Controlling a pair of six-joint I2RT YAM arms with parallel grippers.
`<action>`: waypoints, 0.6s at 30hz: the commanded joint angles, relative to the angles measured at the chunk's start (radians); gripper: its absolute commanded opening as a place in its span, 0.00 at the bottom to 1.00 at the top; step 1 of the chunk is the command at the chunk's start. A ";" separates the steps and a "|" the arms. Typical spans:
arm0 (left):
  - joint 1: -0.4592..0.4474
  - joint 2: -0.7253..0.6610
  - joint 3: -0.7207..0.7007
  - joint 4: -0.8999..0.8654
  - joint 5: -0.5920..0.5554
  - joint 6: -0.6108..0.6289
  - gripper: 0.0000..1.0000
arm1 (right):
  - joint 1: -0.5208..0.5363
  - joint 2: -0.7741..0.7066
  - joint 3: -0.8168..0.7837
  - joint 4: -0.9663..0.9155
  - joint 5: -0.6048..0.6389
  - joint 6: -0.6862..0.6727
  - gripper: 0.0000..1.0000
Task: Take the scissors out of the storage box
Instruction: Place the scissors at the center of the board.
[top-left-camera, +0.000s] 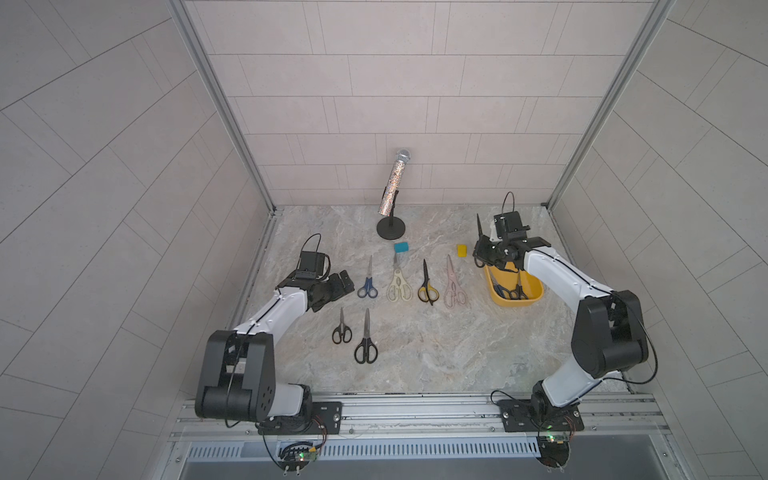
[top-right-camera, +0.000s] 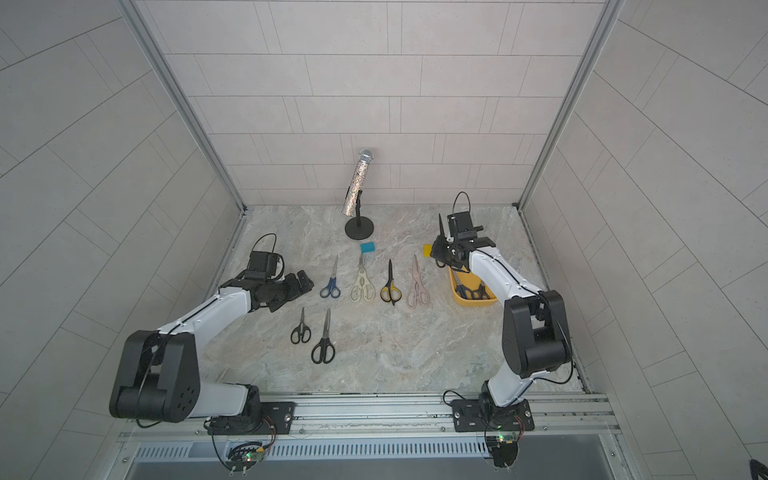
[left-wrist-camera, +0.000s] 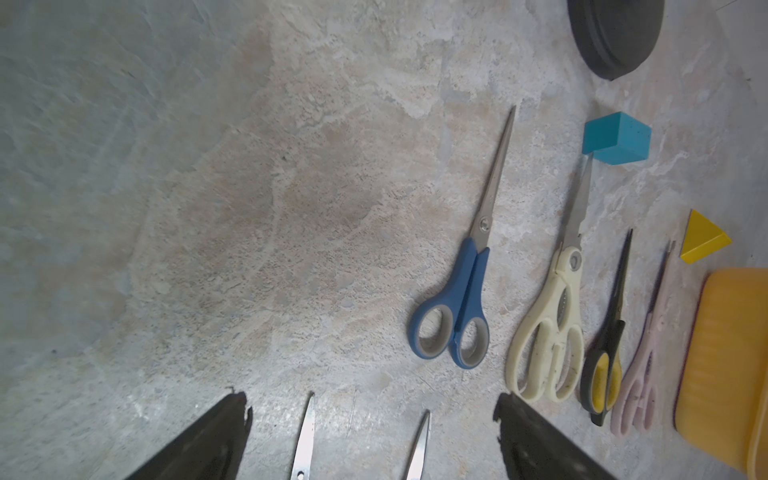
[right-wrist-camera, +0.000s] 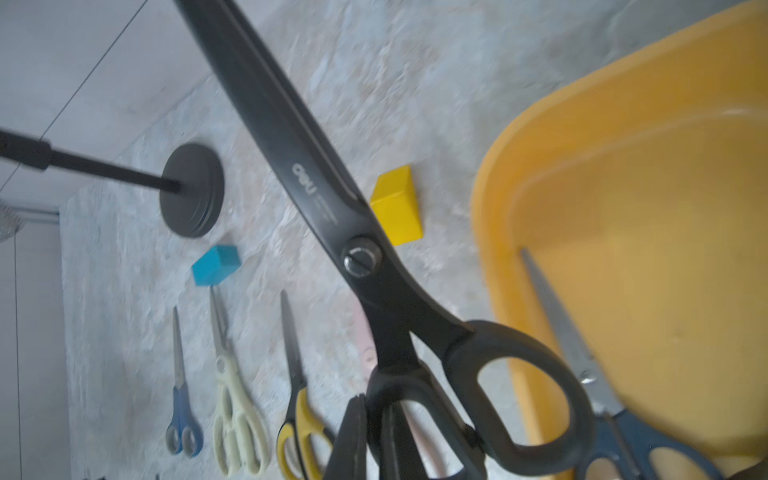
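Observation:
My right gripper (top-left-camera: 484, 249) (right-wrist-camera: 374, 409) is shut on one handle loop of a large all-black pair of scissors (right-wrist-camera: 361, 253). It holds them in the air over the far end of the yellow storage box (top-left-camera: 515, 302), blades pointing up and away. Two more pairs, one dark blue-handled (right-wrist-camera: 623, 440), lie in the box. Blue (top-left-camera: 368, 282), cream (top-left-camera: 398, 284), black-yellow (top-left-camera: 427, 286) and pink (top-left-camera: 454, 286) pairs lie in a row on the table. Two black pairs (top-left-camera: 341, 328) (top-left-camera: 365, 345) lie nearer. My left gripper (top-left-camera: 337, 286) (left-wrist-camera: 370, 405) is open and empty, left of the blue pair.
A glittery microphone (top-left-camera: 395, 183) leans on a black round-based stand (top-left-camera: 390, 228) at the back middle. A teal block (top-left-camera: 401, 247) touches the cream pair's blade tip. A small yellow block (top-left-camera: 461, 250) sits left of the box. Walls close in the table on three sides.

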 joint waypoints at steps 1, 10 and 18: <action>0.004 -0.066 -0.010 0.003 0.008 0.031 1.00 | 0.102 -0.056 -0.022 -0.107 0.096 0.089 0.00; 0.004 -0.037 -0.009 0.055 0.075 -0.014 1.00 | 0.417 -0.091 -0.102 -0.217 0.152 0.356 0.00; 0.005 -0.051 -0.017 0.070 0.061 -0.020 1.00 | 0.677 -0.003 -0.149 -0.153 0.084 0.606 0.00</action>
